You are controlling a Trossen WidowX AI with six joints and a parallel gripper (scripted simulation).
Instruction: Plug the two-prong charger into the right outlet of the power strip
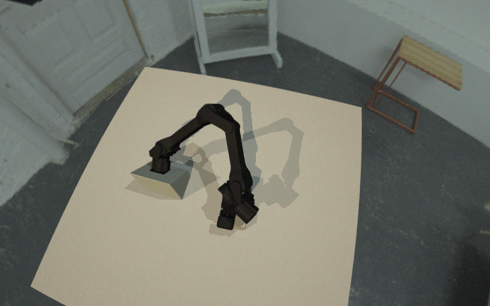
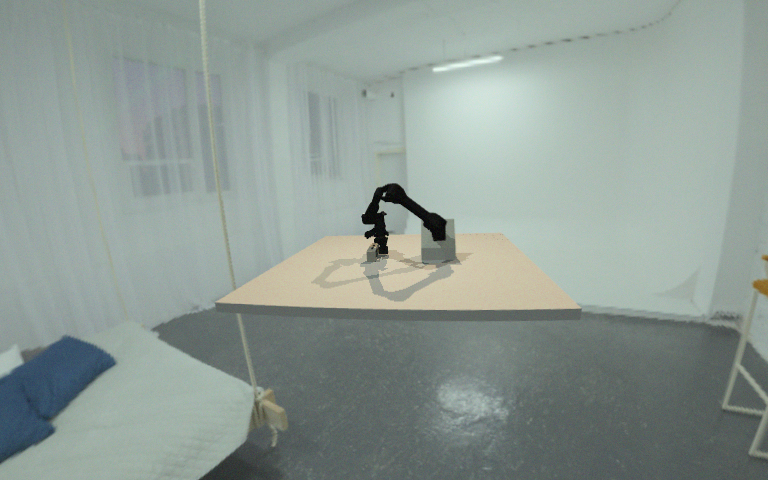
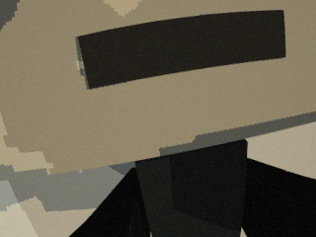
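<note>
The power strip (image 3: 148, 114) (image 2: 371, 255) fills much of the wrist view as a beige top with a long dark rectangle; only a small pale piece (image 1: 240, 226) shows beside the arm in the top view. My gripper (image 3: 181, 169) (image 2: 382, 251) is shut on the black charger (image 3: 207, 190), low beside the strip. The charger's front end meets the strip's near edge in the wrist view. Its prongs are out of sight there, and whether they are in an outlet cannot be told. The outlet openings are hidden too.
The arm's grey base block (image 1: 155, 183) (image 2: 447, 249) stands on the table (image 1: 289, 245) (image 2: 481, 288), behind and to one side of the strip. The arm arches above the table. Its shadows fall across the table and strip.
</note>
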